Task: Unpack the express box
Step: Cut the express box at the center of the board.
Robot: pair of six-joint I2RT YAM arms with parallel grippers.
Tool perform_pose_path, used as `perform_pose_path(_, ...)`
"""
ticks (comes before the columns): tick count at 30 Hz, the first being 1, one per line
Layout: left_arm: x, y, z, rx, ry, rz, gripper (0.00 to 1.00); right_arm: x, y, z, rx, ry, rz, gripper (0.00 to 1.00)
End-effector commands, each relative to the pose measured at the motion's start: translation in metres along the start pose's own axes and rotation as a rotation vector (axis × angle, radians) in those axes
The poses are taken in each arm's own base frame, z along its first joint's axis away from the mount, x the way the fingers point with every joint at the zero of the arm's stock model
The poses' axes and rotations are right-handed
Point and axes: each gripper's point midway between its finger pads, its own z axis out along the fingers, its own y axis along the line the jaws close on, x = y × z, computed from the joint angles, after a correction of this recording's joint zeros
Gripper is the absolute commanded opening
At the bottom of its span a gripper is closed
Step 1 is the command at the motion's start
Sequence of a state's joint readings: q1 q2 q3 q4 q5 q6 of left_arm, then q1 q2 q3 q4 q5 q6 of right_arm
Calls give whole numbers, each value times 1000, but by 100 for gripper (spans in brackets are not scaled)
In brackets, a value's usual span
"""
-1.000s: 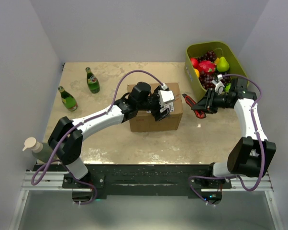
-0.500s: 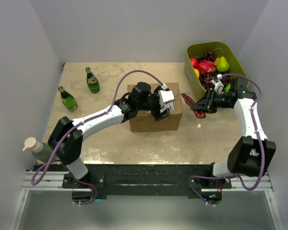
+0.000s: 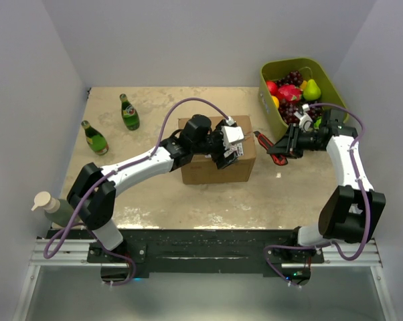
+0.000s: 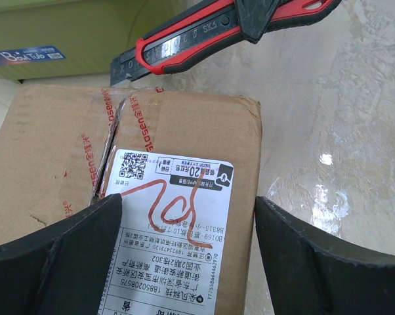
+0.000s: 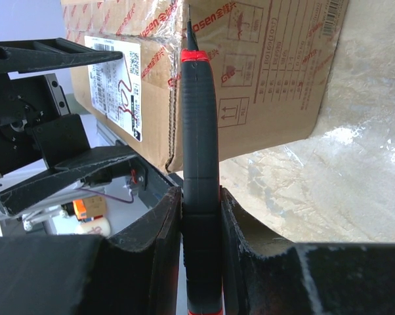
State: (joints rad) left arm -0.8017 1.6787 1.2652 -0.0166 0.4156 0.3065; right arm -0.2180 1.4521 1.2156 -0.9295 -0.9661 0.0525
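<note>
From above, the express box (image 3: 208,170), a brown corrugated cardboard carton with square corners, sits near the middle of the mottled beige table (image 3: 188,207). The left gripper (image 3: 229,147) hangs over its right end. The right gripper (image 3: 285,144) is just off that end, clamped on a red-and-black plastic utility knife (image 3: 268,148). An olive-green plastic fruit tub (image 3: 322,72) stands close behind the right arm, and two green glass bottles (image 3: 129,112) stand well apart at the far left. Bare tabletop lies in front of the carton.

Through the left wrist camera, the left gripper's black fingers (image 4: 53,262) are spread wide over the box top, either side of the white printed shipping label (image 4: 174,216), gripping nothing. Red-printed tape (image 4: 145,121) runs along the seam, which looks torn and lifted. The knife's steel blade reaches toward the far edge; I cannot tell whether it touches.

Through the right wrist camera, the right gripper's fingers (image 5: 158,223) press both flat sides of the knife's slim handle. Its tip points at the carton's upper edge.
</note>
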Motion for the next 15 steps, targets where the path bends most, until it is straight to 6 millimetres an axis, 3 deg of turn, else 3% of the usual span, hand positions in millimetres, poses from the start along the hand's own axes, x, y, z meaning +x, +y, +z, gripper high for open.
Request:
perform_pose_path(1, 72, -35, 6, 90, 218, -119, 85, -11, 28, -12, -48, -44, -97, 0)
perform_pose_path(5, 73, -34, 6, 88, 222, -115, 85, -23, 39, -18, -55, -80, -122, 0)
perform_pose_path(15, 72, -34, 5, 84, 221, -113, 85, -9, 19, -6, -40, -19, -50, 0)
